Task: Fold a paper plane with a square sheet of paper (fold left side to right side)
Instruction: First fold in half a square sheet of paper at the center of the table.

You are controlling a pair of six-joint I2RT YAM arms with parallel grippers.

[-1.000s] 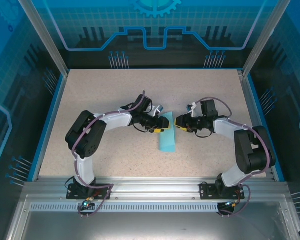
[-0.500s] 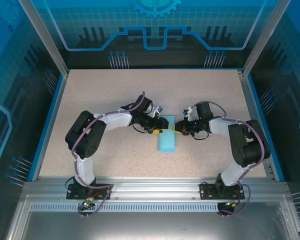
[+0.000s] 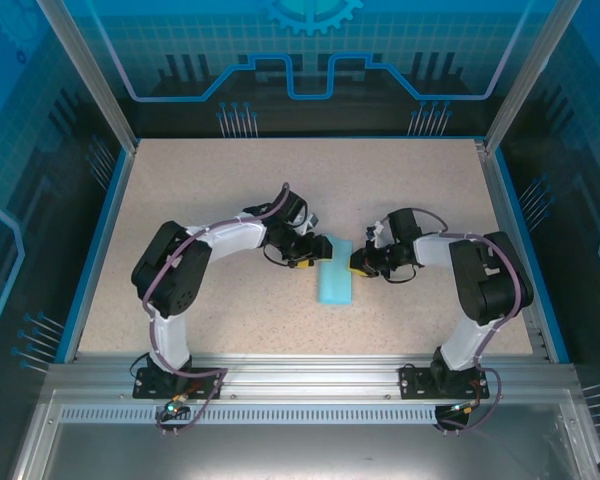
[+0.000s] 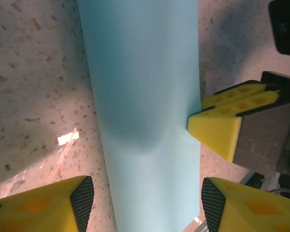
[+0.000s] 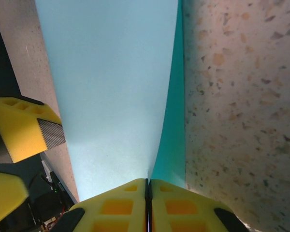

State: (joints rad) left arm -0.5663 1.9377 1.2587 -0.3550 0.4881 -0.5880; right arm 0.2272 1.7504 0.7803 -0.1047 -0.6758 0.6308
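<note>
Turquoise-blue sheet of paper (image 3: pixel 334 280), folded over into a narrow strip, lies near the middle of a speckled beige bench (image 3: pixel 230 180), its long side running away from the arm bases. Both arms bend inward and meet at the strip's far end.

The left tool (image 3: pixel 313 255) reaches in from the left. In the left wrist view its yellow fingers (image 4: pixel 48 203) stand well apart, one on either side of the strip, and the paper bulges upward between them rather than lying flat.

The right tool (image 3: pixel 355 262) comes from the right, its tip touching the strip's right edge. In the right wrist view its yellow fingers (image 5: pixel 116 203) are pressed together, and the edge of the paler upper layer, over the darker lower layer, runs into the seam between them, pinched there.
</note>
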